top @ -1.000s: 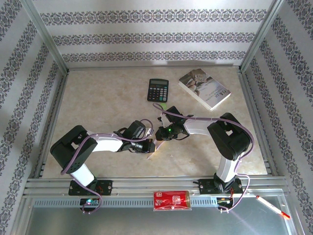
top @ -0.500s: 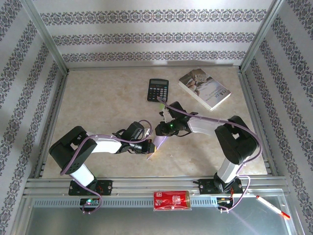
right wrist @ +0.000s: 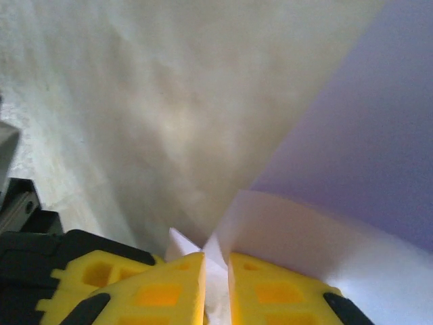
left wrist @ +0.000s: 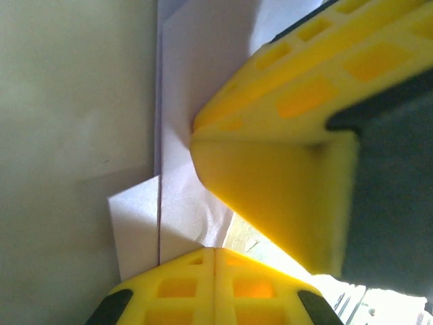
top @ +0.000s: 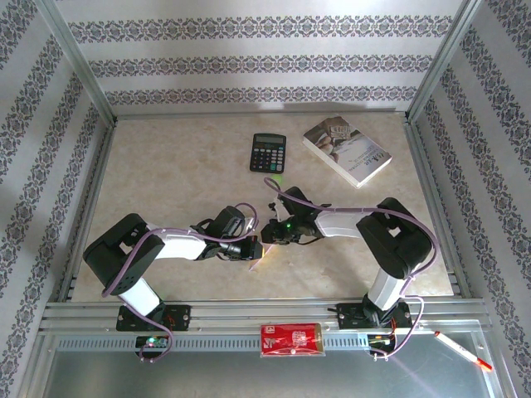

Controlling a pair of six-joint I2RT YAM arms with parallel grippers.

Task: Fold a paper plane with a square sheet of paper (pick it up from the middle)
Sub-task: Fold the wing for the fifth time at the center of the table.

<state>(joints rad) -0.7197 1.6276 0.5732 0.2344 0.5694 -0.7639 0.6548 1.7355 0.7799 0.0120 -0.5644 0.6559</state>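
Item: lilac paper sheet [left wrist: 183, 88], partly folded, nearward of the calculator [top: 267, 152]; we record only left gripper [left wrist: 215, 252] pinched on it, right gripper part open.

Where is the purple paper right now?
From above, the purple paper is near the middle of the table, pinched in the jaws of the left arm only, on the near side of the calculator.
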